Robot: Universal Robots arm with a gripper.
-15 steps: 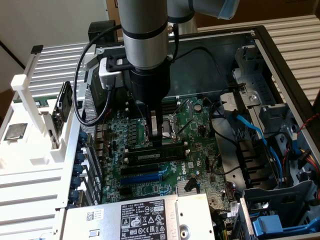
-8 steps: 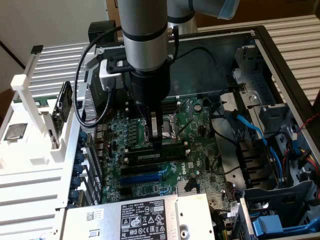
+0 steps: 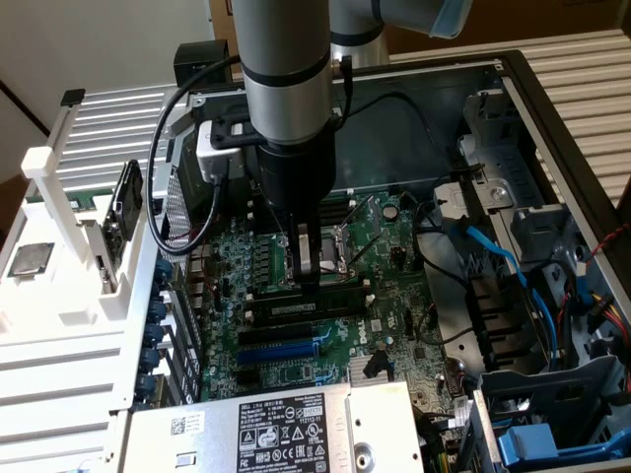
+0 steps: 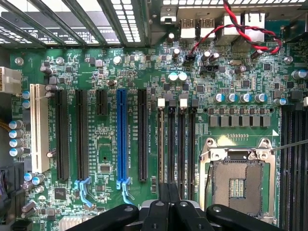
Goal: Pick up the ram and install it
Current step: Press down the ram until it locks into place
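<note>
My tool (image 3: pixel 310 281) hangs at the centre of the exterior view, reaching down into an open grey metal computer case (image 3: pixel 552 118) that lies on its side. Its two dark fingers are pressed together with nothing pinched between them. In the wrist view they (image 4: pixel 168 211) sit closed over the row of long black memory slots with white end clips (image 4: pixel 183 139).

The ram (image 3: pixel 345 287), a long thin dark circuit-board stick, stands on edge in that slot row, running across the green motherboard (image 3: pixel 394 296) just below the square silver processor socket (image 3: pixel 330 251). My fingertips come down on its top edge near the middle of its length. From these angles I cannot tell whether they touch it or whether it is fully seated.

The long blue expansion slot (image 3: pixel 286 350) lies parallel to the ram, a little lower in the exterior view. Below that is a silver metal box with a black label (image 3: pixel 266 429). A white plastic rack (image 3: pixel 59 227) stands at the exterior view's left, outside the case.
</note>
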